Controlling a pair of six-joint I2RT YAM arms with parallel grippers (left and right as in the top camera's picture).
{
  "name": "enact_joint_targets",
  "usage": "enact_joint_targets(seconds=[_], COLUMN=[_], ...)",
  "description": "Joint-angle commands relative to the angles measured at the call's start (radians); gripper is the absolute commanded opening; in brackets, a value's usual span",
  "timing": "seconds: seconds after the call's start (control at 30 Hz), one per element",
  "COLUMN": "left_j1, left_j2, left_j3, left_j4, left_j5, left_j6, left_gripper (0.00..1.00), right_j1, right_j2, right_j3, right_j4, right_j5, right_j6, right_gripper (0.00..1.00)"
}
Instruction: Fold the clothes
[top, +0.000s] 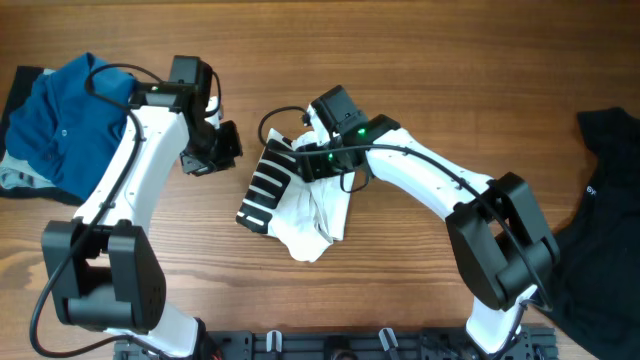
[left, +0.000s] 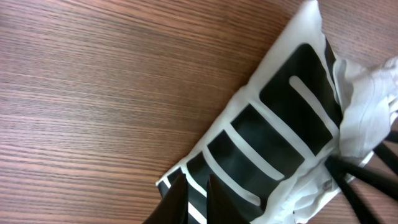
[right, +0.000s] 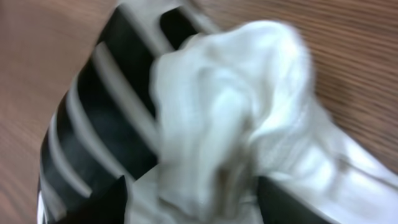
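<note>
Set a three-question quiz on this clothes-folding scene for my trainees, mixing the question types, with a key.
1. True or false: the blue garment lies beneath the right end effector.
2. Fill in: the black garment lies on the robot's ____ side.
3. Which cloth sits between the right end effector's fingers? A) blue garment B) white striped garment C) black garment
Key: 1 false; 2 right; 3 B.
</note>
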Motion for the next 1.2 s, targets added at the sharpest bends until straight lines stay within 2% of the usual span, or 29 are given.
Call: enact_joint_targets(seconds=[0.0, 0.03, 0.1, 0.17, 0.27, 0.33, 0.37, 0.4, 0.43, 0.47, 0.57, 0.63, 0.7, 0.77, 0.8, 0.83, 1.0, 1.17], left_j1=[0.024, 0.026, 0.027, 0.026, 0.025, 0.02, 0.016, 0.011, 0.005, -0.001, -0.018, -0.031, -0.04, -0.041, -0.041, -0.04, -0.04, -0.04], left_j2=[0.013, 0.013, 0.013, 0.013, 0.013, 0.013, 0.013, 0.013, 0.014, 0.015, 0.021, 0.023, 0.023, 0.023, 0.023, 0.023, 0.024, 0.026], left_j3=[-0.005, -0.005, -0.005, -0.005, -0.005, -0.005, -0.005, -0.005, -0.006, -0.008, -0.031, -0.071, -0.121, -0.164, -0.19, -0.21, -0.263, -0.3], left_j4=[0.003, 0.003, 0.002, -0.001, 0.006, 0.011, 0.014, 0.014, 0.015, 0.016, 0.043, 0.095, 0.155, 0.209, 0.246, 0.275, 0.351, 0.388], left_j5=[-0.011, -0.011, -0.011, -0.004, 0.032, 0.043, 0.045, 0.045, 0.045, 0.045, 0.046, 0.049, 0.086, 0.126, 0.157, 0.183, 0.227, 0.237], left_j6=[-0.008, -0.008, -0.008, -0.008, -0.007, 0.003, 0.007, 0.007, 0.007, 0.007, 0.027, 0.029, 0.029, 0.029, 0.029, 0.029, 0.029, 0.048], left_gripper=[0.11, 0.11, 0.13, 0.16, 0.38, 0.43, 0.45, 0.46, 0.48, 0.51, 0.58, 0.71, 0.77, 0.79, 0.79, 0.8, 0.86, 0.95], right_j1=[-0.002, -0.002, -0.015, -0.047, -0.108, -0.15, -0.17, -0.187, -0.203, -0.217, -0.237, -0.237, -0.227, -0.214, -0.206, -0.198, -0.169, -0.168], right_j2=[0.017, 0.017, 0.007, -0.017, -0.067, -0.093, -0.102, -0.107, -0.108, -0.108, -0.107, -0.107, -0.107, -0.107, -0.102, -0.095, -0.001, 0.094], right_j3=[0.007, 0.007, 0.008, 0.008, 0.008, 0.008, 0.008, 0.008, 0.008, 0.008, 0.008, 0.008, 0.007, 0.007, 0.003, -0.002, -0.037, -0.055], right_j4=[0.002, -0.002, -0.016, -0.046, -0.113, -0.161, -0.183, -0.206, -0.228, -0.254, -0.278, -0.249, -0.219, -0.21, -0.206, -0.202, -0.175, -0.114], right_j5=[0.043, 0.045, 0.058, 0.085, 0.118, 0.117, 0.117, 0.113, 0.109, 0.109, 0.041, -0.098, -0.236, -0.251, -0.23, -0.211, -0.218, -0.315], right_j6=[0.123, 0.122, 0.146, 0.156, 0.154, 0.156, 0.155, 0.156, 0.156, 0.156, 0.11, -0.003, -0.079, -0.035, 0.002, 0.053, 0.262, 0.294], right_gripper=[0.23, 0.15, 0.07, 0.04, 0.04, 0.04, 0.07, 0.17, 0.43, 0.5, 0.55, 0.5, 0.47, 0.32, 0.18, 0.09, 0.07, 0.1])
